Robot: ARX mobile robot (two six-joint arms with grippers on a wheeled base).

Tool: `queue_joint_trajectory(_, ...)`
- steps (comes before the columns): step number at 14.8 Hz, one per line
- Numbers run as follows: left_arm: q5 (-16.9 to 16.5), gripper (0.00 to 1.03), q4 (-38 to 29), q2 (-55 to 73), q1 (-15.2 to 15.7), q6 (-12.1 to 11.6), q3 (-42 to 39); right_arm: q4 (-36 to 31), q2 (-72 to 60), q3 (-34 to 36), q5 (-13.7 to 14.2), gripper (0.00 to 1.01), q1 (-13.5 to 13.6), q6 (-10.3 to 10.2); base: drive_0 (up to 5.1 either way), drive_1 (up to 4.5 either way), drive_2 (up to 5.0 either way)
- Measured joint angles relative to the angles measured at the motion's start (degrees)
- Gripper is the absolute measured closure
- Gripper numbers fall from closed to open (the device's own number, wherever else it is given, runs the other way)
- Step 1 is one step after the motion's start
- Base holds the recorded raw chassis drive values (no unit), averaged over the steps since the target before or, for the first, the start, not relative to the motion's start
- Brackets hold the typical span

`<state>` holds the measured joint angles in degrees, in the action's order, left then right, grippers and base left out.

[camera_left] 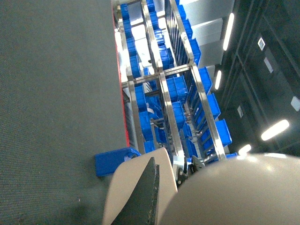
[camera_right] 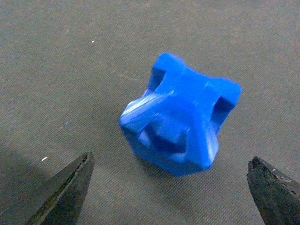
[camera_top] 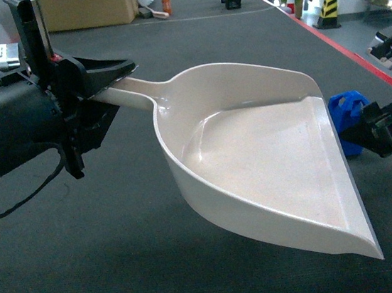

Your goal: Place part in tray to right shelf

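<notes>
blue plastic block [camera_right: 180, 119] with a tapered top and a handle hole sits on the dark grey carpet floor [camera_top: 125, 269], standing upright, and nothing touches it. in the right wrist view it lies between and a little beyond the two dark fingertips [camera_right: 63, 190] of the right gripper [camera_right: 168, 192], whose jaws are spread wide with the block apart from both.

large cream plastic dustpan-shaped tray [camera_top: 268, 152] is held off the floor; seen from the head camera the block [camera_top: 348, 121] is just beside the tray's wide lip, partly hidden behind its far right corner. the right gripper [camera_top: 383, 127] is beside that same corner, near the block. the left gripper [camera_top: 95, 80] is at the tray's other end, jaws clenched around the long straight handle. the tray holds nothing.

in the left wrist view the cream tray [camera_left: 136, 192] fills the lower edge, the block [camera_left: 115, 161] stands on the floor just past it, and beyond stands a shiny steel shelf rack [camera_left: 164, 93] filled with blue plastic crates [camera_left: 180, 110].
</notes>
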<state>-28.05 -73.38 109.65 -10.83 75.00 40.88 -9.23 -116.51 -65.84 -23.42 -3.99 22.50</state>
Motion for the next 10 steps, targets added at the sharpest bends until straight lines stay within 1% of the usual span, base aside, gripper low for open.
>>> queue_joint_trajectory(2,0.11,0.88,0.02,0.00,0.00,0.02,0.00,0.17,-2.82,-3.87,0.90,0.03,1.09,-0.33,0.0,0.00,0.0)
queue_joint_trajectory(3,0.04,0.88,0.00,0.00,-0.02,0.02,0.00,0.15,-4.55,-6.14,1.77,0.03,1.51,-1.14,0.0,0.00,0.0)
queue_joint_trajectory(5,0.04,0.88,0.04,0.00,-0.02,0.00,0.00,0.37,-7.56,-10.32,2.14,0.03,2.62,-2.80,0.0,0.00,0.0)
queue_joint_trajectory(6,0.00,0.88,0.00,0.00,-0.02,0.00,0.00,-0.66,-9.09,-12.20,2.16,0.03,3.30,-3.80,0.0,0.00,0.0)
queue_joint_trajectory(7,0.00,0.88,0.02,0.00,0.00,0.00,-0.02,-1.99,-10.21,-13.73,3.08,0.03,3.78,-4.81,0.0,0.00,0.0)
queue_joint_trajectory(8,0.15,0.88,0.02,0.00,0.00,0.00,-0.02,-3.04,-10.82,-14.32,4.20,0.12,4.13,-5.51,0.0,0.00,0.0)
queue_joint_trajectory(9,0.13,0.88,0.02,0.00,0.00,0.00,-0.02,-3.19,-10.73,-13.90,4.28,0.27,4.44,-6.25,0.0,0.00,0.0)
queue_joint_trajectory(10,0.02,0.88,0.00,0.00,-0.02,0.00,-0.02,-4.31,-9.81,-11.87,4.72,0.40,4.33,-7.32,0.0,0.00,0.0)
